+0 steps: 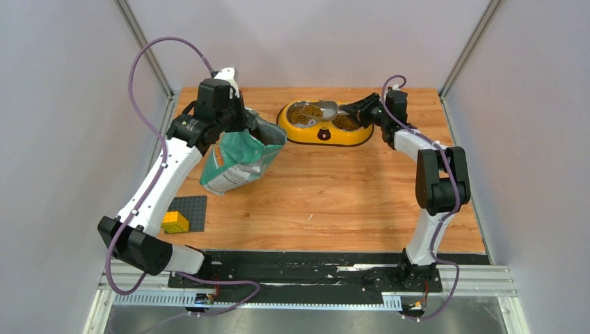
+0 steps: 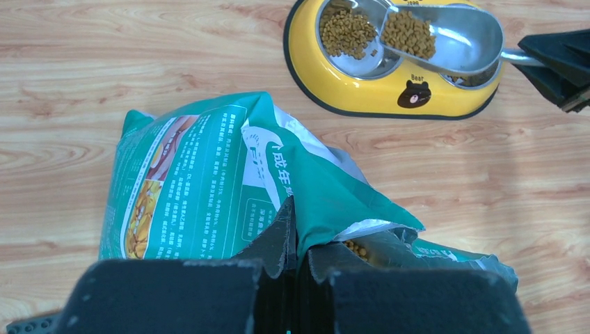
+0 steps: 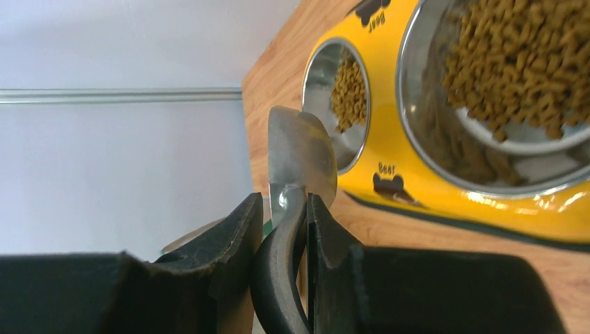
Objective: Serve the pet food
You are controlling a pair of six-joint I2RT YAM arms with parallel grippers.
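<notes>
left hand clamped on top edge of teal-green printed pouch. Pouch leans on the wooden worktop, mouth open, a few pellets visible inside. right hand clamped on the dark handle of grey scoop, which sits over the yellow double feeder with two steel bowls. small brown kibble pellets: in both bowls, plus a pile in the scoop.

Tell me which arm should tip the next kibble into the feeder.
Right. The right tool is shut on the scoop, which holds kibble above the yellow feeder. The left tool is clamped on the pouch at its open edge, off to the feeder's side.
</notes>
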